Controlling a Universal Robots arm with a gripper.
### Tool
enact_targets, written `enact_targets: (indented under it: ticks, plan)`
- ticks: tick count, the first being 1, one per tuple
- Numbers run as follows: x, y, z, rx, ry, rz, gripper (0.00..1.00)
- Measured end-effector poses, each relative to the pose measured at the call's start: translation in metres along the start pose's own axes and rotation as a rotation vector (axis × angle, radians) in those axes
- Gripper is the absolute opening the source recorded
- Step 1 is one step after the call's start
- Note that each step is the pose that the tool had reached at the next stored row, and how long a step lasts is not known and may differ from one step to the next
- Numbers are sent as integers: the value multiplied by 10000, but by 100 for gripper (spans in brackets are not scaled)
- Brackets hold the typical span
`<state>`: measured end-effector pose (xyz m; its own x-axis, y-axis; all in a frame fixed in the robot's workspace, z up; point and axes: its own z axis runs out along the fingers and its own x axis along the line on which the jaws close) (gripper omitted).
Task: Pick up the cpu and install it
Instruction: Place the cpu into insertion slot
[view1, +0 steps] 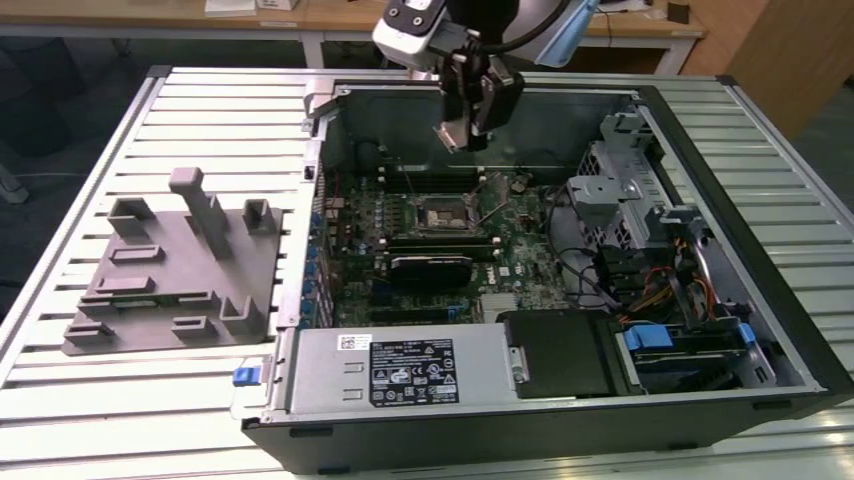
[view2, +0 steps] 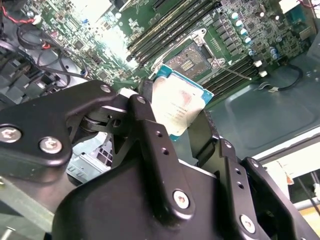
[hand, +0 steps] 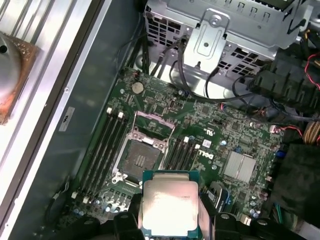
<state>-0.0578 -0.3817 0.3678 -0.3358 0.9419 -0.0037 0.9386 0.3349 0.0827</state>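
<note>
While the gripper (view1: 463, 132) hangs over the open pc case (view1: 747, 300), its two fingers (view2: 150, 135) are clamped on the cpu (hand: 170, 202) by opposite edges, so you've got the chip in hand, up in the air, clear of the motherboard (view1: 521, 250). It sits near the socket (hand: 141, 160) but apart from it, metal top toward the wrist cams. Socket looks bare & its frame looks swung open, so the step in hand reads as lining up & seating the chip.

To do it well, imo: level the chip first, since in the exterior view it looks tilted, not flat to the board. Square its edges to the socket. Match corner mark & edge notches; those are too small to tell here, so check w/ the wrist cams. Centre it over the contact field w/ no sideways slide once low, bc the contacts prob bend easily. Go straight down, slow, no pressing. Mind the thin lever (view2: 235, 72) & the memory slots (hand: 102, 150) beside the socket so the fingers don't snag.

Count: 1 cpu, 1 socket, 1 gripper w/ 2 fingers, 1 pc case, 1 motherboard, 2 banks of memory slots flanking the socket, 1 coin cell (hand: 137, 88), 1 grey fixture (view1: 160, 270) on the table (view1: 80, 400), well apart from the chip
</note>
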Motion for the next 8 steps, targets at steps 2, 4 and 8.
enact_targets:
  ticks: [2, 4, 8]
  plan:
    - [0, 0, 0, 1, -12, 143, 53]
    - [0, 0, 1, 1, -24, 291, 53]
    - [0, 0, 2, 2, -47, 568, 53]
